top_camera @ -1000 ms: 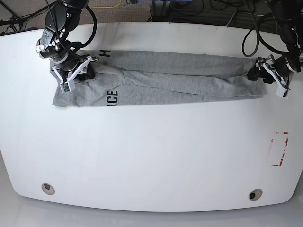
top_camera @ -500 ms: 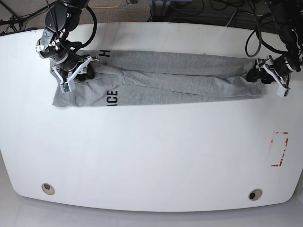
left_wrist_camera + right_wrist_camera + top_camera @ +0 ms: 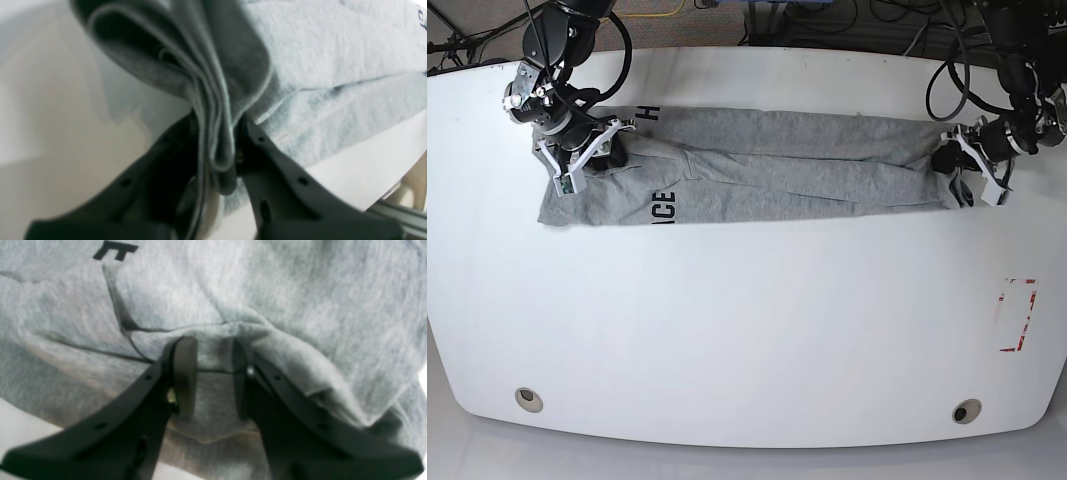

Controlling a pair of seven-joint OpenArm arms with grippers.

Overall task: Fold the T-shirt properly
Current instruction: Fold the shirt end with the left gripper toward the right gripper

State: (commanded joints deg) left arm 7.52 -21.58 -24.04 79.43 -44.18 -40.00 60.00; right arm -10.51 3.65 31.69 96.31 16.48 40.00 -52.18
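Base view shows the T-shirt [image 3: 777,170] lying as a long grey band across the upper part of the white desk [image 3: 747,330], dark lettering near its left end. My left tool [image 3: 959,178], at the right of the frame, is clamped on the band's right end; the left wrist view shows several stacked layers [image 3: 213,133] pinched between its jaws. My right tool [image 3: 587,160], at upper left, sits on the cloth near the lettering with the jaws narrow, a ridge of fabric [image 3: 213,350] between the pads; I cannot tell whether it truly grips. I judge the shirt light, limp and prone to sagging and sliding apart in layers, so hold belongs at the ends, biting through all layers near the folded edges.
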